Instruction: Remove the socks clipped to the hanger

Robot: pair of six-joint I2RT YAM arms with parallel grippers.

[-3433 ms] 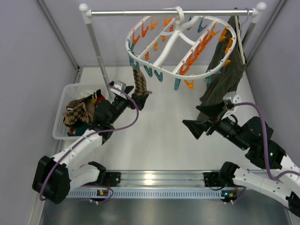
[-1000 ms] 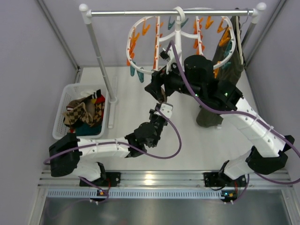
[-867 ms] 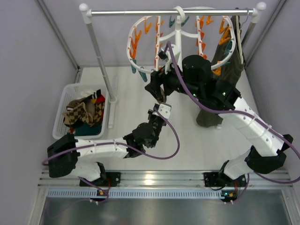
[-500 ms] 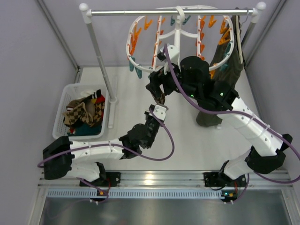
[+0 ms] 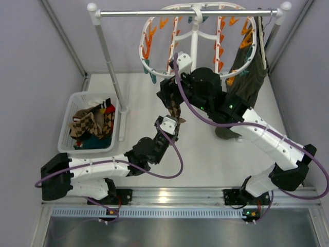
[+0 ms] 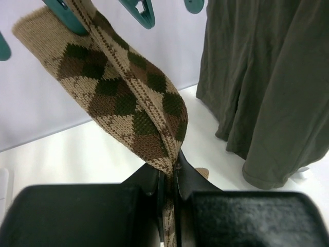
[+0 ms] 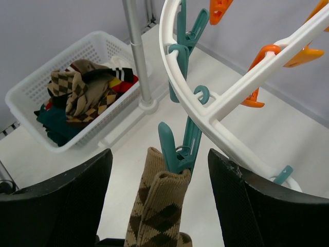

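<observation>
Currently: unclipping step, on one argyle sock [image 6: 128, 98].

- The sock hangs by its cuff from a teal peg [image 7: 180, 152] on the low rim of the white hanger [image 7: 216, 108]. The hanger is hooked on the rail [image 5: 154, 14] above the bench [image 5: 195, 164].
- Left gripper [image 6: 168, 172]: pinched tight on the sock's lower part. The fabric is folded between the fingers and runs taut up to the peg.
- Right gripper [image 7: 159, 154]: raised to the peg and spread wide, one finger either side of the peg and cuff. It grips nothing. Can't tell whether either finger touches the peg.
- Other socks lie heaped in the white basket [image 5: 64, 131] at the left of the bench.
- No other sock shows on the hanger, though the right arm hides some pegs. Probably the last one.
- An olive garment [image 6: 267, 77] hangs just beside it; not part of the job.

Next move, my reading: the right gripper should squeeze the peg's handle ends, not the cuff, so the peg opens. The left gripper then draws the sock down and out, and carries it to the basket. The hanger hangs free and may swing, so a gentle, steady pull is wanted.
</observation>
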